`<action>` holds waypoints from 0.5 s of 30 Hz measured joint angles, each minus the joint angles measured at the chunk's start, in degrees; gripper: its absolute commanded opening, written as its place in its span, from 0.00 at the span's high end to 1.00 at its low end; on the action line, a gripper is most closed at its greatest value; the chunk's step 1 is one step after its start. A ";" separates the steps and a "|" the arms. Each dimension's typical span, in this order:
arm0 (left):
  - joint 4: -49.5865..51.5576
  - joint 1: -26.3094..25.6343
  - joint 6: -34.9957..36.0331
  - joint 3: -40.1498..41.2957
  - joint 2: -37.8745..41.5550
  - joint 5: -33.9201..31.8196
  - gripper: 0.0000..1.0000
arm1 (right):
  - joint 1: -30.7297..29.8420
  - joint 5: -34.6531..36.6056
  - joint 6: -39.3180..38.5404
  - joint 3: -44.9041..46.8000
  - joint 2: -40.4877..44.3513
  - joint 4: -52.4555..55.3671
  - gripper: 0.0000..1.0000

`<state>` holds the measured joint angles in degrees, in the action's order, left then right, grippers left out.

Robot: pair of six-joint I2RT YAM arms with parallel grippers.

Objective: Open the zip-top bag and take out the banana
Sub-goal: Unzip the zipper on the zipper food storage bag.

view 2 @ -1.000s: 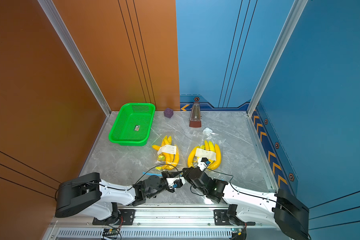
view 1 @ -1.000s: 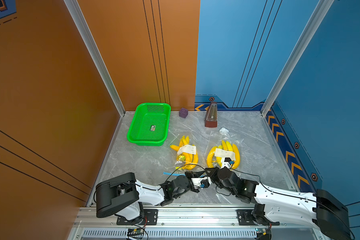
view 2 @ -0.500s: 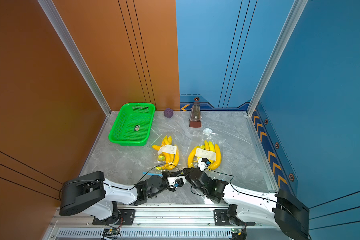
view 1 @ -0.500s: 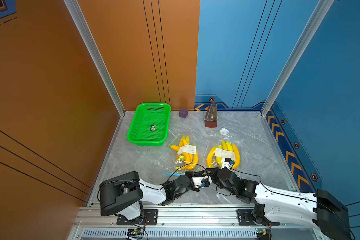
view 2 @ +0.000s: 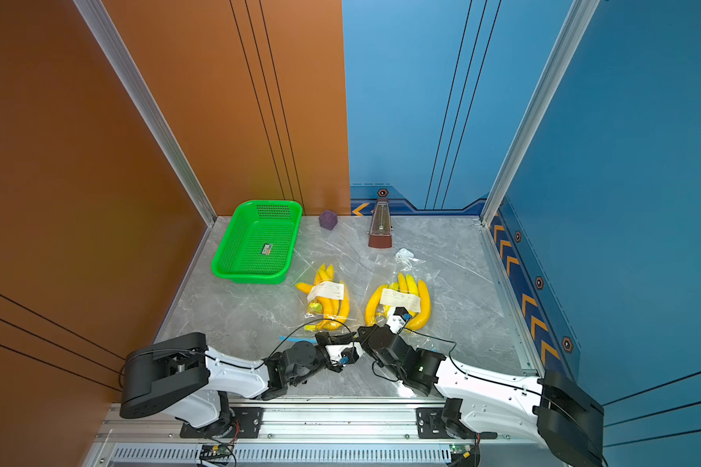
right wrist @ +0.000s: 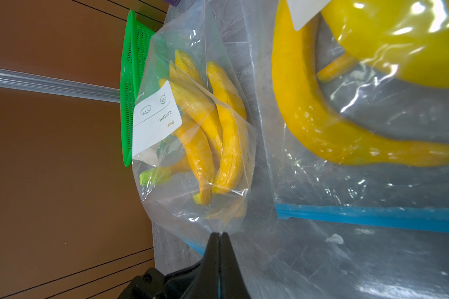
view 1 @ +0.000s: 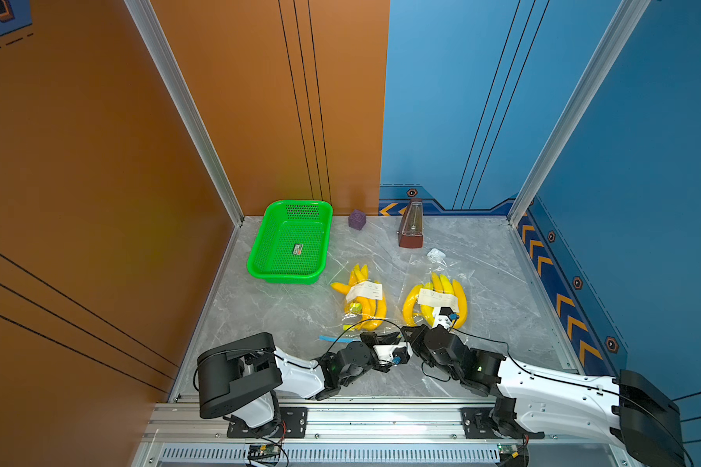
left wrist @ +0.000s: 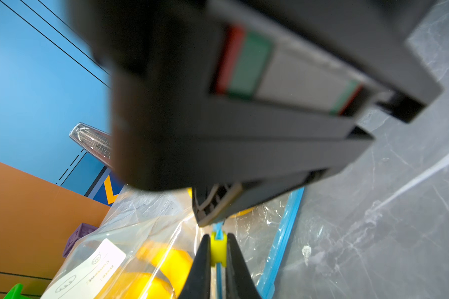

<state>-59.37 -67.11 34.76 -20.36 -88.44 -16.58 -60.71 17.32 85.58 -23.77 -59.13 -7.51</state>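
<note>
your left tool [left wrist: 218,242] is clenched on the yellow slider [left wrist: 218,250] of the zip-top bag [view 1: 361,301], with one finger pressed to each side of it on the thin blue zip track [left wrist: 219,230]. your right tool [right wrist: 219,235] is pinched tight on the clear plastic at the same bag's near edge. in both top views the two tools meet tip to tip there. the bananas [right wrist: 205,129] lie inside that bag, which rests on the tabletop [view 1: 260,315] near the green basket [view 1: 266,242], with a second bag [view 1: 438,299] of bananas just beside it. a purple cube [view 1: 357,219] and a brown metronome [view 1: 411,224] stand by the back wall.
</note>
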 measured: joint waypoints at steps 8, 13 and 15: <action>-0.59 -0.96 0.37 -0.26 -0.87 -2.56 0.90 | 0.00 0.96 0.42 0.22 0.07 0.07 1.00; -1.11 -1.60 0.44 -0.31 -1.31 -3.45 0.91 | -0.11 0.98 0.35 0.28 1.44 1.20 1.00; -1.25 -1.64 0.42 -0.31 -1.31 -3.65 0.90 | -0.15 1.03 0.28 0.28 2.08 1.55 1.00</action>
<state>-60.62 -68.75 35.18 -20.67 -89.76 -20.23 -60.86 18.35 85.86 -23.49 -57.06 -5.96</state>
